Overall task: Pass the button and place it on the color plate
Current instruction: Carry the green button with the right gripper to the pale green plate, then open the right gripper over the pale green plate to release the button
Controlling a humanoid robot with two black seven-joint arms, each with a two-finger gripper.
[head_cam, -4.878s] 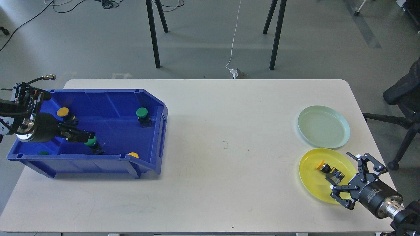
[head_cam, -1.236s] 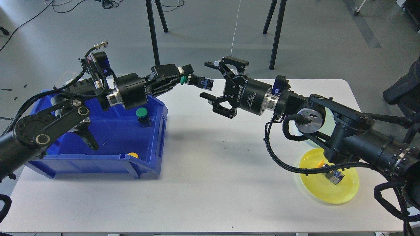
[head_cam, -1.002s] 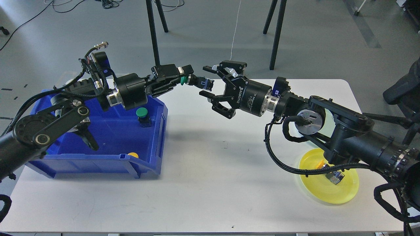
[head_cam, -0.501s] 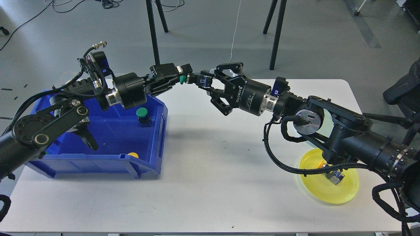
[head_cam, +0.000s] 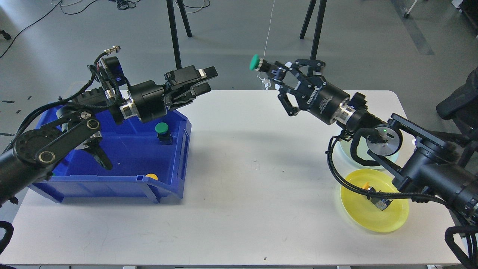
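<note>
My right gripper (head_cam: 275,74) is shut on a green-capped push button (head_cam: 255,62) and holds it high above the table's far middle. My left gripper (head_cam: 206,79) is open and empty, above the right end of the blue bin (head_cam: 112,183). In the bin stand another green button (head_cam: 162,129) and a yellow one (head_cam: 151,176) at the front wall. The yellow plate (head_cam: 373,218) at the front right holds a yellow button (head_cam: 375,197), partly behind my right arm. The pale green plate (head_cam: 349,155) is mostly hidden by that arm.
The white table (head_cam: 242,186) spreads between the bin and the plates. Black stand legs (head_cam: 173,37) rise from the floor behind the table. A dark chair (head_cam: 459,108) stands off the right edge.
The green button has passed from my left gripper to my right one. My left gripper has opened. My right gripper has closed on the button and moved right and up.
</note>
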